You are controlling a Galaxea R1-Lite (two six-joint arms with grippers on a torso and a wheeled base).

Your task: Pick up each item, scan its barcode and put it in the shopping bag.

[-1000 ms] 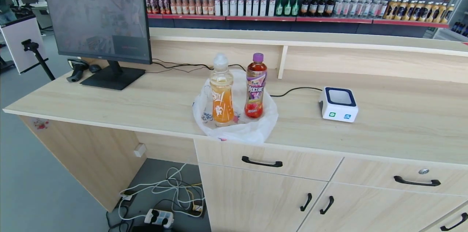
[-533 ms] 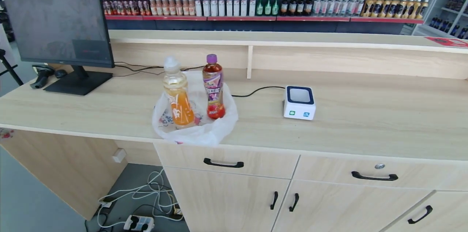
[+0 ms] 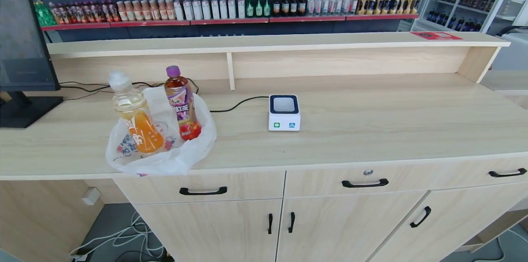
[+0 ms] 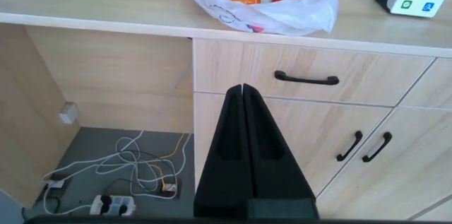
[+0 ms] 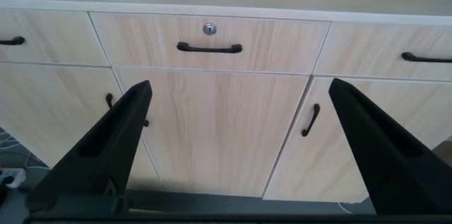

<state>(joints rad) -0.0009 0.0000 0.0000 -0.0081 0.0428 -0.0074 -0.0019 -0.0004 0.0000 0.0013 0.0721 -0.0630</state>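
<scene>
The clear orange-drink bottle (image 3: 138, 123) and purple-capped red-drink bottle (image 3: 182, 105) stand, apparently upright, in your crumpled white plastic shopping bag (image 3: 167, 162) at the front edge of the wooden desk (image 3: 371, 130). Your left gripper (image 4: 244, 88) is pinched closed; your right gripper (image 5: 240, 88) is spread wide.

Bright, even overhead light covers the worktop (image 3: 371, 130); the shopping bag (image 3: 165, 165) on it casts hardly any shadow. Below the worktop the floor (image 4: 106, 160) is dimmer.

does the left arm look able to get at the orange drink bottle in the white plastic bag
Probably not yet: the left gripper is shut and still in front of the desk, above the level of the countertop. The clear orange-drink bottle stands in the white plastic bag on top, unobstructed.
</scene>
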